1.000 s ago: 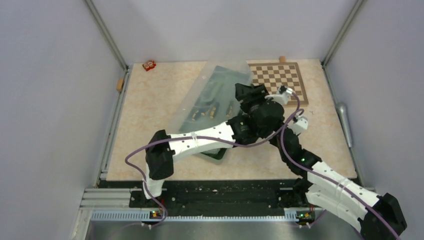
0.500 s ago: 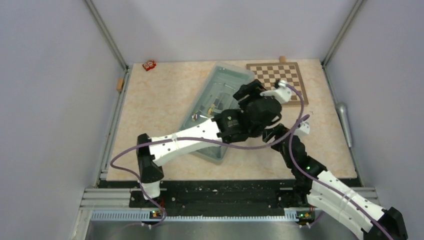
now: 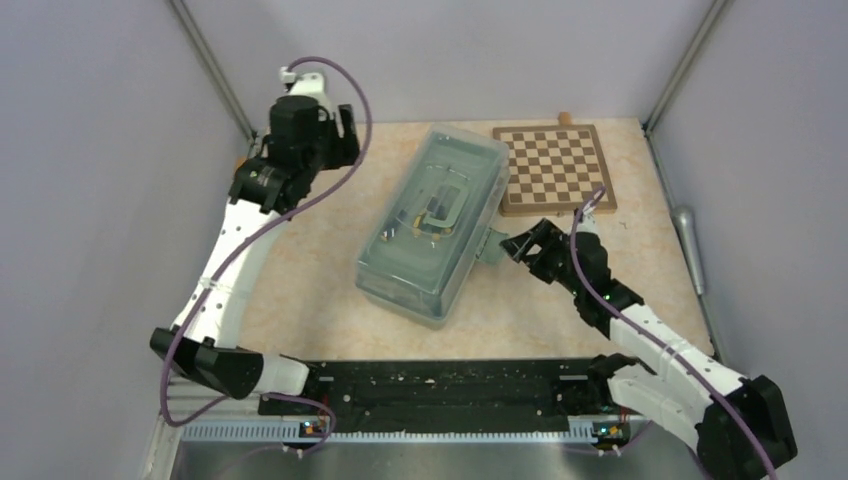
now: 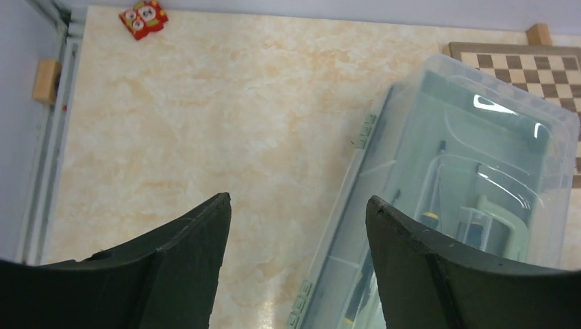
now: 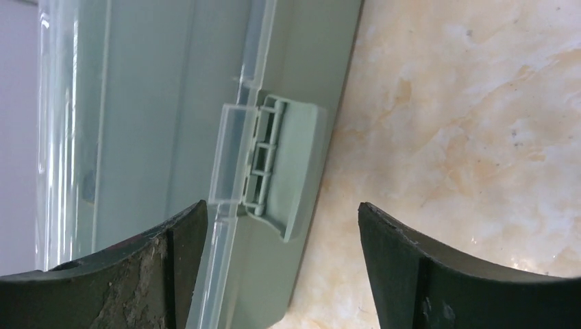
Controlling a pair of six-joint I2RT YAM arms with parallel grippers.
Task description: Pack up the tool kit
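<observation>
The pale-green toolbox [image 3: 430, 225] lies slanted mid-table with its translucent lid down. Through the lid [image 4: 479, 157] I make out yellow-and-black screwdriver handles [image 4: 430, 218] and a green inner handle. My left gripper [image 3: 345, 135] is raised high at the far left, away from the box; its view shows it [image 4: 298, 205] open and empty above bare table left of the box. My right gripper [image 3: 515, 243] sits low at the box's right side, open. The green side latch [image 5: 274, 161] sticks out between the right gripper's [image 5: 281, 212] jaws, untouched. Pliers and tape measure cannot be made out.
A wooden chessboard [image 3: 555, 165] lies at the back right, touching the box's far corner. A small red object [image 4: 144, 17] sits at the back left. Small wooden blocks rest at the left rail [image 4: 46, 81] and behind the board [image 3: 565, 118]. A grey cylinder [image 3: 688, 245] lies outside the right rail.
The raised lid has come down onto the toolbox. My left arm swung from over the box up to the far left. My right gripper moved to the box's side latch.
</observation>
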